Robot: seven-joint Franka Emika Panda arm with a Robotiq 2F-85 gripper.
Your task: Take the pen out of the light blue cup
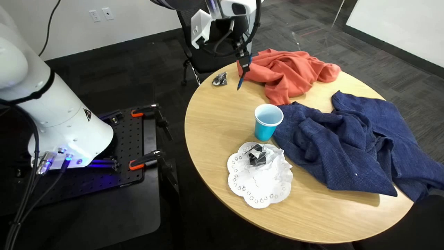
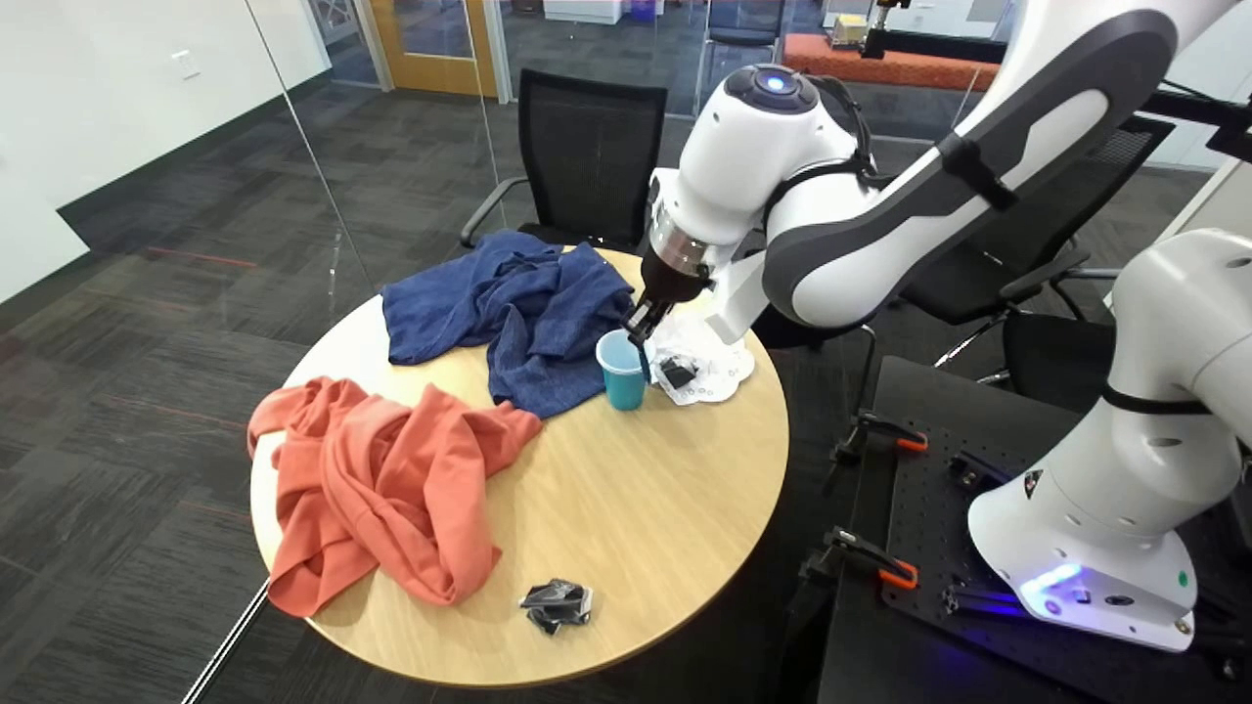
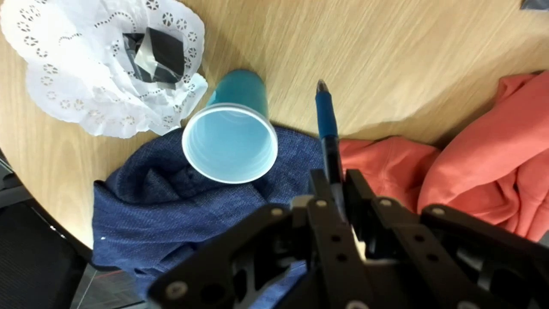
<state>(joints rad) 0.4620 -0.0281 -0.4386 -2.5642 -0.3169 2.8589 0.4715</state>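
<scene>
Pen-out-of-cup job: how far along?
Done, it seems: the pen is clear of the light blue cup, and the wrist view shows no pen inside the cup.

In hand: the gripper is shut on the pen, holding it above the table, point outward.

Left: probably nothing for the removal itself; setting the pen down and letting go would be the likely finish.

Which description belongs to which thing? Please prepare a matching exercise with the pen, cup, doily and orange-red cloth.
Things:
1. pen
2. light blue cup
3. white doily
4. orange-red cloth

Descriptions:
A. standing upright
B. rumpled into a heap
C. crumpled black scrap lying on it
D. held by the end effector

Pairs: 1-D; 2-A; 3-C; 4-B
</scene>
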